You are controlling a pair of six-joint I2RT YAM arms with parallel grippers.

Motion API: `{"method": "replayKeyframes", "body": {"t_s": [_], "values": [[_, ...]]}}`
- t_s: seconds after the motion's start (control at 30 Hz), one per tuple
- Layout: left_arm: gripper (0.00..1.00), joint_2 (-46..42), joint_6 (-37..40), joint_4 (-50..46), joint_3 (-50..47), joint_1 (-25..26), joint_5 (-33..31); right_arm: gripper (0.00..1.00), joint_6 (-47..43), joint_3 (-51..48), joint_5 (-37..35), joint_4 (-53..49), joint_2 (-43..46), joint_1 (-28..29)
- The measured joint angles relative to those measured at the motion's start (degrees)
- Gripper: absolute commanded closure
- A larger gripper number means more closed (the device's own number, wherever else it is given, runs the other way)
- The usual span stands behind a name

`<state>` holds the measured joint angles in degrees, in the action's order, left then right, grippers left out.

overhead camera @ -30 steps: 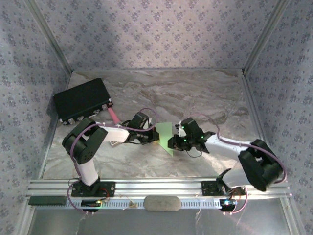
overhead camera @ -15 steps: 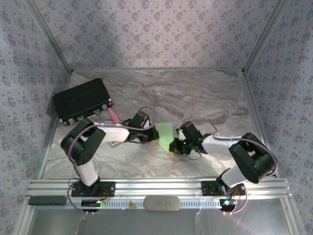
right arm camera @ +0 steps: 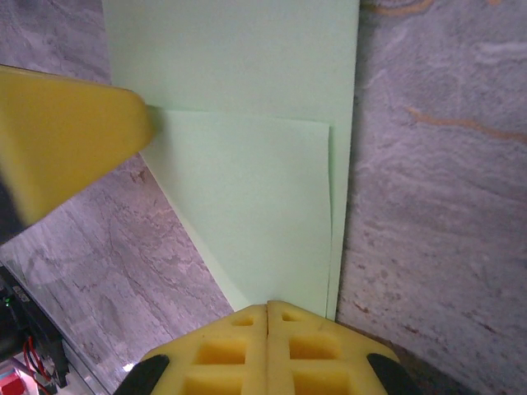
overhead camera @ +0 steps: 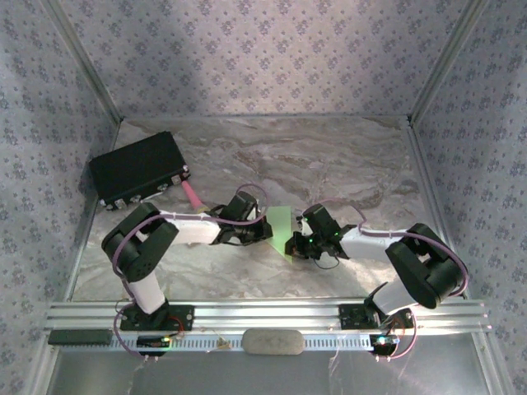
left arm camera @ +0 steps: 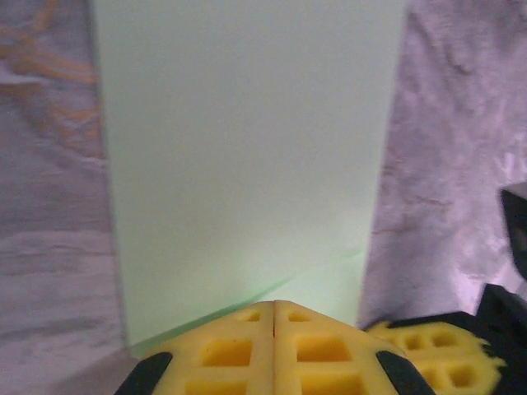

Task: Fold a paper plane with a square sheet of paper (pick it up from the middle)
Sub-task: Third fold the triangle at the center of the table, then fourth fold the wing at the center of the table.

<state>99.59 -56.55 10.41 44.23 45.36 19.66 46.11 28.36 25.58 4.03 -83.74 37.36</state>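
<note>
The square sheet of paper [overhead camera: 282,224] lies on the marbled table between my two grippers as a creased pale-green shape, narrow, with one corner flap folded over. My left gripper [overhead camera: 266,231] is shut, its yellow tips [left arm camera: 273,306] resting on the paper [left arm camera: 247,148] at a slanted fold line. My right gripper [overhead camera: 291,245] is shut too, its tips [right arm camera: 268,306] down on the near end of the paper [right arm camera: 247,189] where the flap narrows. A yellow finger [right arm camera: 66,148] of the left gripper shows in the right wrist view. No paper shows between either pair of jaws.
A big black box [overhead camera: 138,169] sits at the back left with a pink cylinder [overhead camera: 191,195] beside it. An aluminium rail [overhead camera: 247,317] runs along the near edge with a grey oblong pad [overhead camera: 272,340] on it. Patterned walls close three sides.
The left gripper has shifted slightly right at the paper's left edge. The right arm folded lower and its jaws came shut early on, then held still.
</note>
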Motion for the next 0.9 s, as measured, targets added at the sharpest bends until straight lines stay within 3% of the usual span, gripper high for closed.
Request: {"method": "replayKeyframes", "body": {"t_s": [0.37, 0.63, 0.9], "values": [[0.95, 0.61, 1.51, 2.27, -1.84, -3.58, 3.08, 1.00, 0.00, -0.48, -0.52, 0.74, 0.35, 0.02], [0.95, -2.60, 2.73, -0.48, -3.32, -6.73, 1.01, 0.99, 0.00, -0.61, -0.44, 0.72, 0.66, 0.02], [0.92, -9.35, 4.17, -4.52, -3.34, -6.99, -1.38, 0.82, -1.20, -1.29, -2.69, -3.26, 7.06, -0.17]]}}
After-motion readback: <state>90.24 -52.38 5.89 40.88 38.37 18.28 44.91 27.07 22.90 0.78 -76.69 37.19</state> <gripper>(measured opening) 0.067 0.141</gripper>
